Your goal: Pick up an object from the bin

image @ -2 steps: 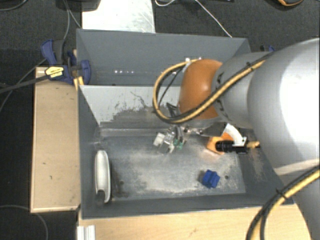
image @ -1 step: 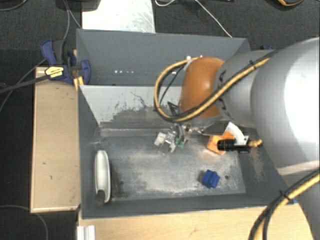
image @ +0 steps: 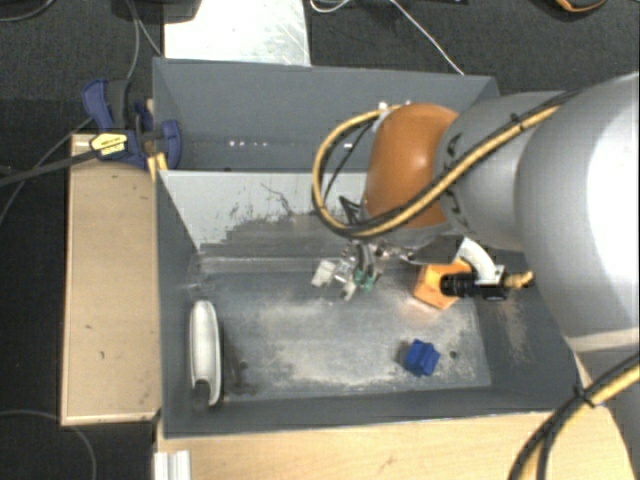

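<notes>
Green-and-white small object (image: 343, 277), lying on the floor of the grey metal bin (image: 300, 340) just below its far sloping wall, is the thing the end effector (image: 361, 267) stands over, so I take it as the likely pick.

Working from the near rim towards it, a small blue blocky piece (image: 420, 357) sits close to the near wall, right of centre. A long white rounded object (image: 204, 352) lies along the left wall, well apart from everything else. Further in, an orange, black and white gadget (image: 450, 283) rests near the right side, just beside the end effector but apart from the green-and-white small object. The end effector itself is down at floor level and appears to touch that object or sit right at it. Whether it is spread, pressed together or pinching the object cannot be told, because the parts merge with the object. Behind it rise the orange wrist cover (image: 408, 163) and a looping yellow cable (image: 328, 173).

As for progress, the approach and descent look done. The object seems to rest on the bin floor, not yet lifted. A secure closing on it, if not already made, and the raise out of the bin are what is left.
</notes>
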